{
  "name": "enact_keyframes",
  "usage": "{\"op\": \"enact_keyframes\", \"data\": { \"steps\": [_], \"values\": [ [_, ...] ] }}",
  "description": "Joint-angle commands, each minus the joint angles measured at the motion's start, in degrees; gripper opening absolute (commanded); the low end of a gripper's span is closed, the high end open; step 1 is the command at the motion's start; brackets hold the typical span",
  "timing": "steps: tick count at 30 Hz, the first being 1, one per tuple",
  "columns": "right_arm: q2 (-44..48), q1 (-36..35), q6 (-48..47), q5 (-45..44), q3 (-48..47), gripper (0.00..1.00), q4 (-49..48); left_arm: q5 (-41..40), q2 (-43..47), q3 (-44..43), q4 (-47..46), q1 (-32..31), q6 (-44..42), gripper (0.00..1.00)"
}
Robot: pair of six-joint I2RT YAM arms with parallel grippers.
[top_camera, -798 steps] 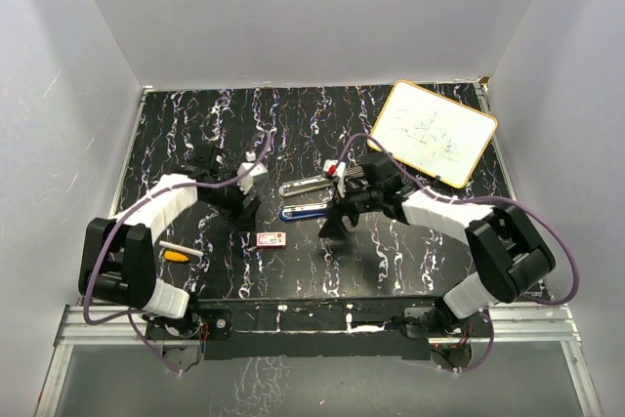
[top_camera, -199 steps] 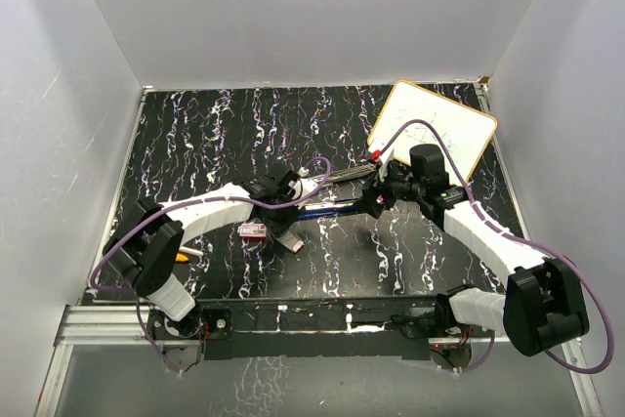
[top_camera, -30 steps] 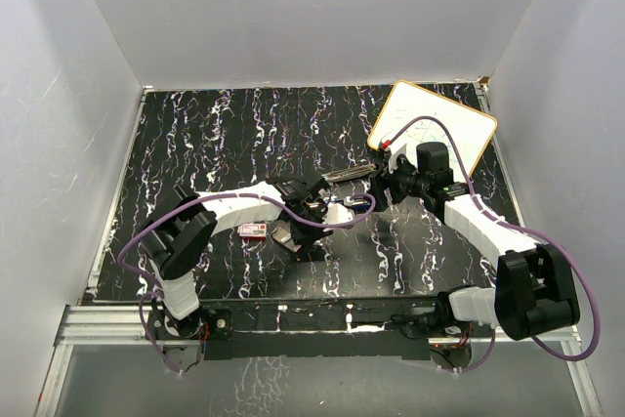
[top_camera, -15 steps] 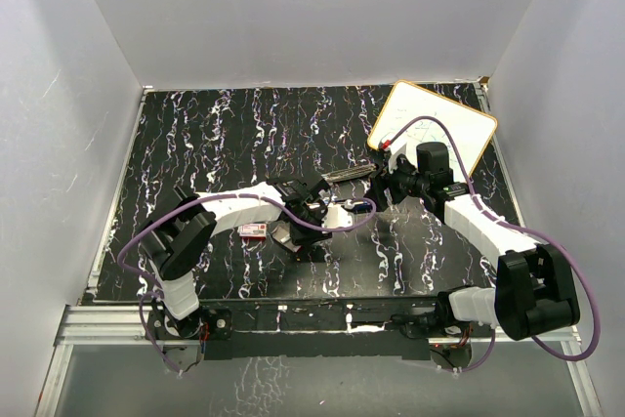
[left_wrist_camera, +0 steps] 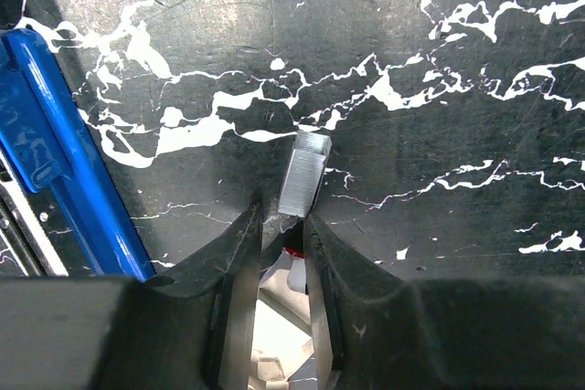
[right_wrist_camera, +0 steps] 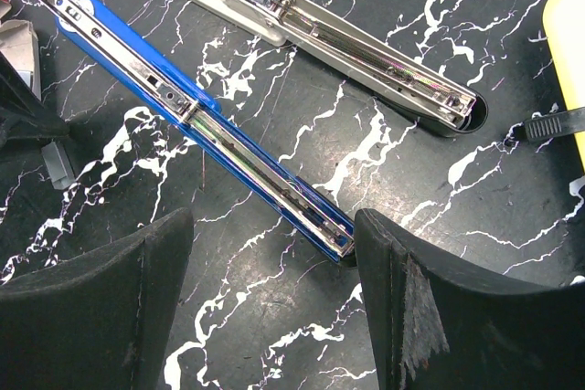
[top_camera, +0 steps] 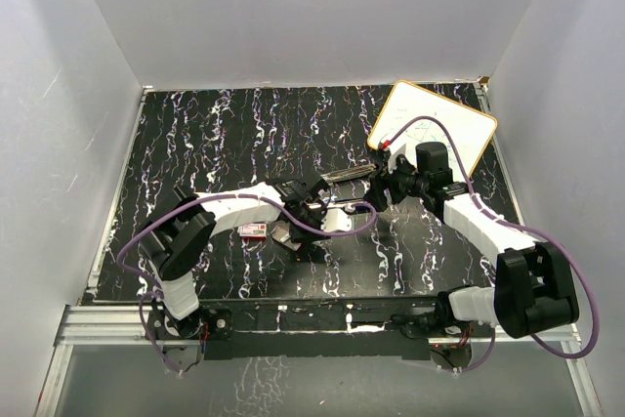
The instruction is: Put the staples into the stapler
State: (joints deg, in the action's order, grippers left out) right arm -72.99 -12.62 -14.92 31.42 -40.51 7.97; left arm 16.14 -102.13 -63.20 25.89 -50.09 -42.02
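On black marbled tabletop (top_camera: 195,134): left hand (left_wrist_camera: 281,218) nearly closed, silver staple strip (left_wrist_camera: 304,173) at its tips, grip uncertain; right hand (right_wrist_camera: 272,216) wide open above the table near the right end of the blue opened stapler (right_wrist_camera: 183,107). Likely risk: loose strip slips, misses channel.

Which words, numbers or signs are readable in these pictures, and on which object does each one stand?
No text can be read in any view.
On the whiteboard: faint pen marks, too small to read.
On the staple box: a white label, its print too small to read.
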Motion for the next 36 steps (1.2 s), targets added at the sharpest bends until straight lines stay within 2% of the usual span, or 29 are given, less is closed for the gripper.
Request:
{"op": "enact_keyframes", "data": {
  "steps": [1, 6, 28, 36],
  "values": [
    [-0.4, 0.4, -0.2, 0.4, -2.6, 0.74, -1.9, 1.2, 0.0, 1.4, 1.0, -0.1, -1.4, 0.26],
    [-0.6, 0.3, -0.2, 0.3, -2.7, 0.73, -1.9, 2.3, -0.2, 0.9, 0.6, -0.1, -2.3, 0.26],
    [-0.7, 0.3, -0.3, -0.2, -2.8, 0.74, -1.8, 2.5, 0.5, -0.7, 2.0, 0.0, -3.0, 0.09],
    [-0.7, 0.3, -0.3, -0.1, -2.8, 0.74, -1.7, 3.1, 1.7, -1.9, 3.3, -0.1, -2.4, 0.09]
  ]
}}
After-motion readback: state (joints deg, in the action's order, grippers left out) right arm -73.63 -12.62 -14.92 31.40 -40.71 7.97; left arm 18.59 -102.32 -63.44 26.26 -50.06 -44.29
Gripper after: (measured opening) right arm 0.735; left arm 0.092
